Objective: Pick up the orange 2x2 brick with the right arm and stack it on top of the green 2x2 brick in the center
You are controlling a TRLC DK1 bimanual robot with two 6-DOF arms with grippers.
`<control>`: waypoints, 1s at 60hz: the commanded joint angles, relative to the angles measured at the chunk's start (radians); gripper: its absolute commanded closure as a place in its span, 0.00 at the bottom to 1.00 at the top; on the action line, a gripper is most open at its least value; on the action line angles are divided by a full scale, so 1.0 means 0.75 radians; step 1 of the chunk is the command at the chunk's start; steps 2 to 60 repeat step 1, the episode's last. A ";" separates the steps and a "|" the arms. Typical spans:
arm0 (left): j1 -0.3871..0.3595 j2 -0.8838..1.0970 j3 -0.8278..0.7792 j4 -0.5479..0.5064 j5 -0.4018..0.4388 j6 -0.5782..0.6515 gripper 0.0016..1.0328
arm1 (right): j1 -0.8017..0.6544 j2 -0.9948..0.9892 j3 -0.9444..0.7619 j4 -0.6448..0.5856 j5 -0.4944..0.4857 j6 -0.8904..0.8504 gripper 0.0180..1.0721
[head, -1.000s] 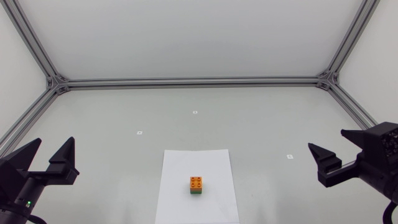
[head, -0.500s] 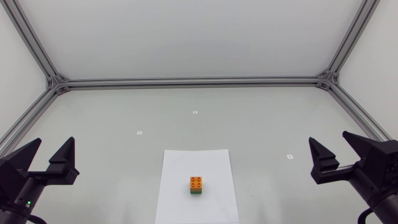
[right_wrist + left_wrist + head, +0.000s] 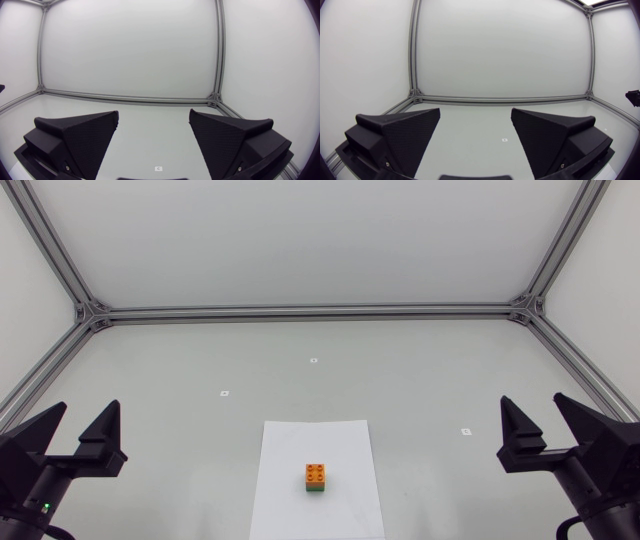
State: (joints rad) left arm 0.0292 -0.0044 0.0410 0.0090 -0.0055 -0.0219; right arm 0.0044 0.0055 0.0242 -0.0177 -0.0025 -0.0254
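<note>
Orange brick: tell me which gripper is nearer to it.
Right, only narrowly. The right gripper stands open, well off to the right of the orange brick; the left gripper, also open, is slightly farther off on the other side.

The orange brick has a bright orange studded top. Only a thin green band of the green brick shows beneath it. The sheet of paper is plain white, brighter than the pale grey-white table, which carries small white square markers. The left gripper and right gripper are matte black, and the inner faces of the fingers have a fine grainy texture. A green light glows on the left arm. The far frame rails are silver-grey.
</note>
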 commanded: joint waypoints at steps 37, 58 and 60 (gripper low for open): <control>0.004 -0.011 -0.055 -0.018 0.005 0.017 0.04 | -0.006 -0.007 -0.032 0.024 0.003 0.034 0.05; 0.004 -0.011 -0.055 -0.018 0.005 0.017 0.04 | -0.006 -0.007 -0.032 0.024 0.003 0.034 0.05; 0.004 -0.011 -0.055 -0.018 0.005 0.017 0.04 | -0.006 -0.007 -0.032 0.024 0.003 0.034 0.05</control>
